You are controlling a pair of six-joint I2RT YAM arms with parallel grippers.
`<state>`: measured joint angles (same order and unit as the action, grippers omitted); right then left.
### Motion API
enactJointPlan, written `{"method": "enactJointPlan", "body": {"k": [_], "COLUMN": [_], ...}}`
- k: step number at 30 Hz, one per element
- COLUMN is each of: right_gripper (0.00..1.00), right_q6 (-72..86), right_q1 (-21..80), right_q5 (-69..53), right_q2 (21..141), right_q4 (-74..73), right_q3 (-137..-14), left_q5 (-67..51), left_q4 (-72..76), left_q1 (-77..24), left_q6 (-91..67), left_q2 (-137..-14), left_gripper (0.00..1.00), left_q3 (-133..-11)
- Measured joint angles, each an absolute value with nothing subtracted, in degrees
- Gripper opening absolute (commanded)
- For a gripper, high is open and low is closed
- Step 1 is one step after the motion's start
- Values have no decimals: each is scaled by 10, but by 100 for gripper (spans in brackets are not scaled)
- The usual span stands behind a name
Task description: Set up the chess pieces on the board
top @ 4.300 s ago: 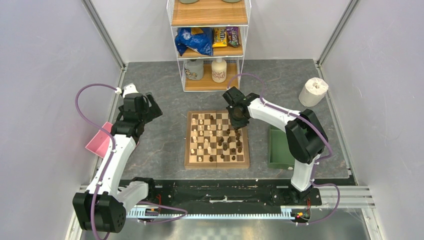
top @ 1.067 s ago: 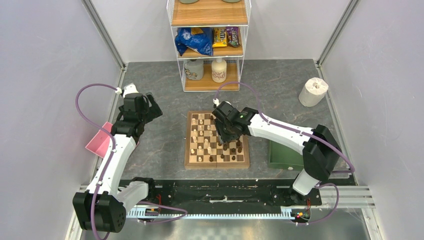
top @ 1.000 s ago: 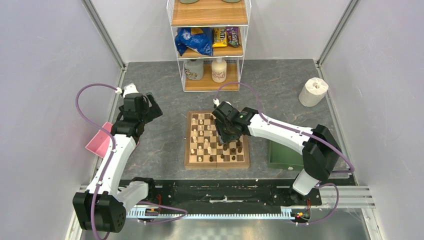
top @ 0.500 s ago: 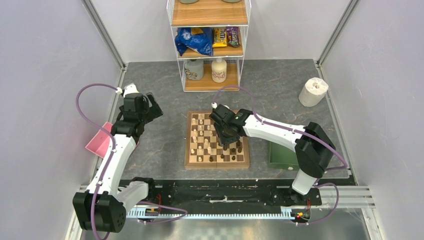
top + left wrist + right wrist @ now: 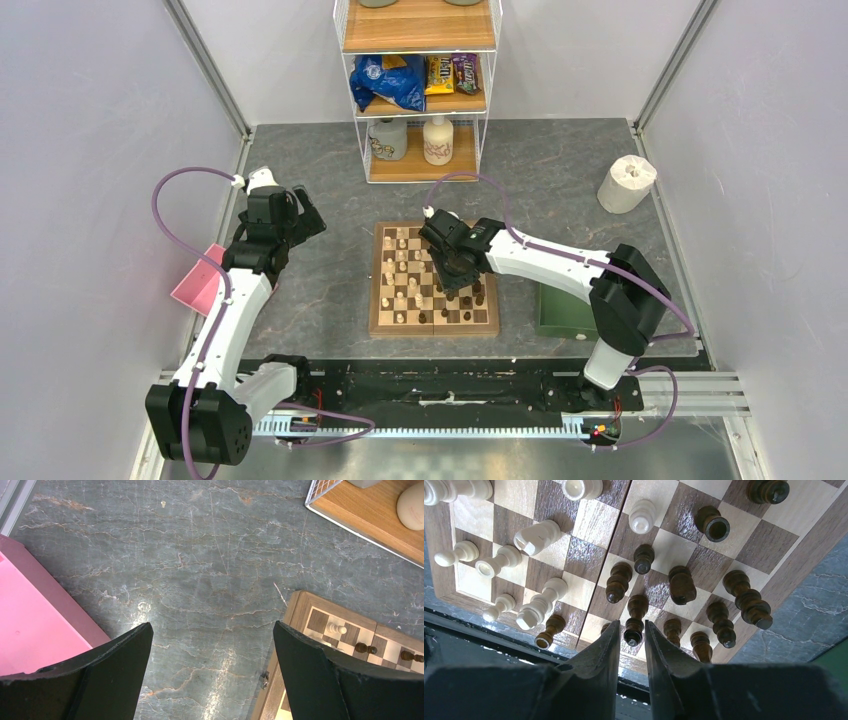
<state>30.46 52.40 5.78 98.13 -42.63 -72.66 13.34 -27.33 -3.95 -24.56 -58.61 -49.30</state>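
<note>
Overhead, the right gripper (image 5: 452,284) sat low at the centre of the board (image 5: 376,290), among crowded pieces (image 5: 470,296). We judged that a square pinch and a straight lift would spare the neighbours. The left gripper (image 5: 312,222) hung apart at mid-left. In the left wrist view, its fingers (image 5: 115,670) stood wide and held nothing. In the right wrist view, fingers (image 5: 599,655) stood narrow about a dark piece (image 5: 636,609) at lower centre. We couldn't tell whether they pinched it.
</note>
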Motion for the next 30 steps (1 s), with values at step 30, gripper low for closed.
{"method": "enactJointPlan", "body": {"k": [30], "right_gripper": [10], "right_q6": [288], "right_q1": [528], "right_q5": [90], "right_q2": [896], "right_q4": [-461], "right_q3": [-751], "left_q5": [133], "left_q4": [-273], "left_q1": [-39], "left_q6": [-246], "left_q2": [-586], "left_gripper": [98], "left_q3": [-493]}}
